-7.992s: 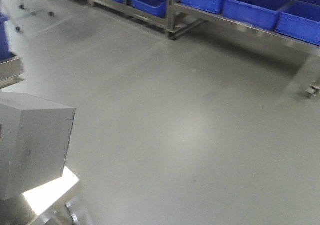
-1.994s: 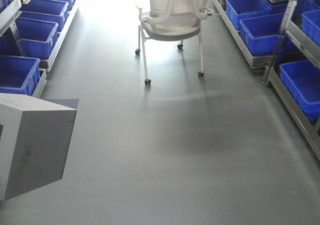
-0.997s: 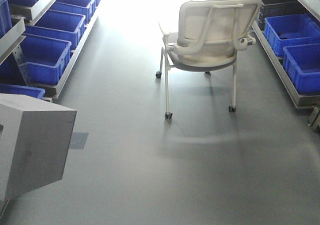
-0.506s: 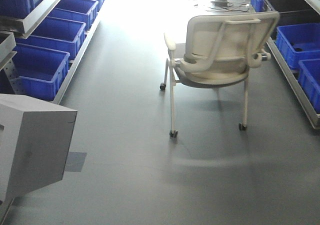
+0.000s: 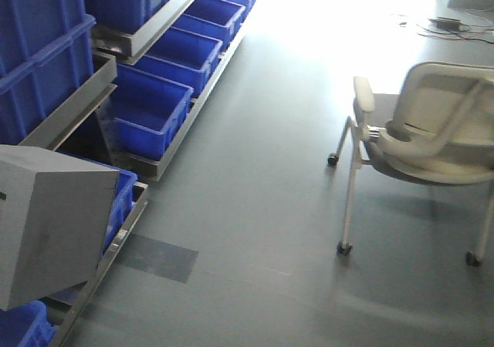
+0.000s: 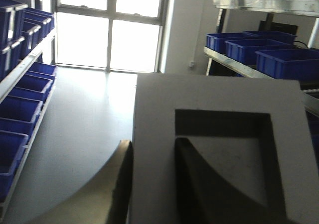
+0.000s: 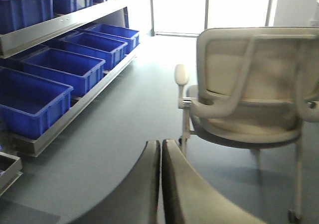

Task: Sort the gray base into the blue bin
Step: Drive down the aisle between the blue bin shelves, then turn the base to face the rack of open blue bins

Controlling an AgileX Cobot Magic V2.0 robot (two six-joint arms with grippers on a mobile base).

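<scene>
The gray base point(image 5: 50, 227) hangs in the air at the lower left of the front view, a matte gray block. In the left wrist view the gray base point(image 6: 219, 134) fills the lower middle and right of the frame with its square recess toward the camera. My left gripper point(image 6: 152, 149) is shut on its wall, one finger outside and one inside the recess. My right gripper point(image 7: 161, 147) is shut with nothing in it, over the floor. Blue bins point(image 5: 150, 116) line the shelving on the left, and one blue bin point(image 5: 120, 200) sits just behind the block.
A cream chair point(image 5: 428, 146) on casters stands on the floor at the right, also close ahead as the chair point(image 7: 249, 89) in the right wrist view. Metal racks point(image 5: 162, 23) with more blue crates run along the left. Another rack point(image 6: 264, 50) shows at right.
The whole view has swung left: the left shelving with bins now fills the left side and the chair has slid to the right edge. The block stays held in the same place.
</scene>
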